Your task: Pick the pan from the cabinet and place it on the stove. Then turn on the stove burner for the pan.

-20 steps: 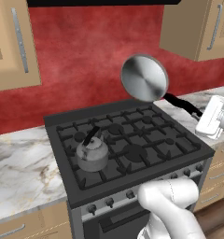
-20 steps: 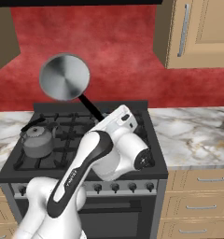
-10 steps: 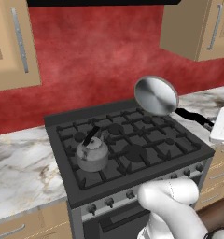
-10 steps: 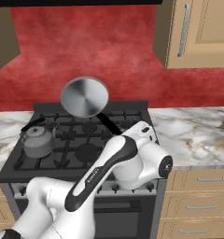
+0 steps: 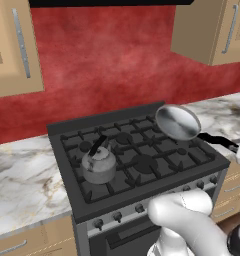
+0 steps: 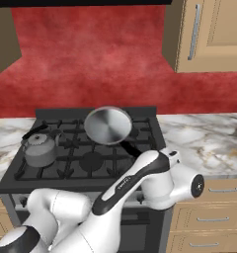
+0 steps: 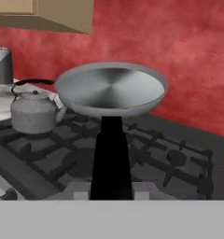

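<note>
Pan (image 5: 178, 122) is being held above the stove's (image 6: 21, 170) right side, clear of the grates, gripper (image 7: 111, 189) narrowed on the handle's far end. Rigid steel; probably front-heavy and prone to tipping from so long a lever, so a firm grip is being judged necessary.

The arm (image 6: 135, 183) is glossy white, with rounded bulbous links, dark joint caps and small grey lettering.

You've got the dark grey stove (image 5: 142, 165) sitting between two stretches of marble counter (image 5: 22, 185), and the only thing actually resting on its black grates (image 6: 91, 158) is the grey kettle (image 5: 98, 165) on the burner nearest your left front corner.
</note>
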Motion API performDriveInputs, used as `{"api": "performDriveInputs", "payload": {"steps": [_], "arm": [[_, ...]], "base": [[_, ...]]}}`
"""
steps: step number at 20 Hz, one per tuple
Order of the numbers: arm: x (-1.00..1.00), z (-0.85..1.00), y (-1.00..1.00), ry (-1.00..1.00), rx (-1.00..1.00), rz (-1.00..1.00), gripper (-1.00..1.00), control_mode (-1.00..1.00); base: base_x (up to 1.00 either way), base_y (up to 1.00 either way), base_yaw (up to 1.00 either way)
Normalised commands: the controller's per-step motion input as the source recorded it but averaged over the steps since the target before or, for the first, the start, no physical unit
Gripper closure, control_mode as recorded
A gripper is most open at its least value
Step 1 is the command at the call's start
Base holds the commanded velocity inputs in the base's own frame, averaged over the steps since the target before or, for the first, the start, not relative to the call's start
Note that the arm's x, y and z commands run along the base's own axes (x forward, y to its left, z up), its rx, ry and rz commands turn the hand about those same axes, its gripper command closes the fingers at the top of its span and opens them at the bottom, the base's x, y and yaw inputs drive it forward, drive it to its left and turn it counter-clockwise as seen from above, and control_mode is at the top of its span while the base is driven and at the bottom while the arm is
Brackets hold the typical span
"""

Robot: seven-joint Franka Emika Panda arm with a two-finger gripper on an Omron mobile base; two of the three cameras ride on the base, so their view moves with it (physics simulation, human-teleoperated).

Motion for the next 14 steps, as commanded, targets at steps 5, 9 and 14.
{"api": "performDriveInputs", "payload": {"steps": [5,9,14], "arm": [[0.0,-0.45,-0.55,0.21,0.0,0.0,1.0,-1.0],[0.0,-0.4,-0.46,0.14,-0.01,0.0,1.0,-1.0],[0.01,-0.3,-0.24,0.0,-0.06,0.0,1.0,-1.0]], "base": [[0.0,0.0,0.0],[0.0,0.0,0.0],[0.0,0.0,0.0]]}}
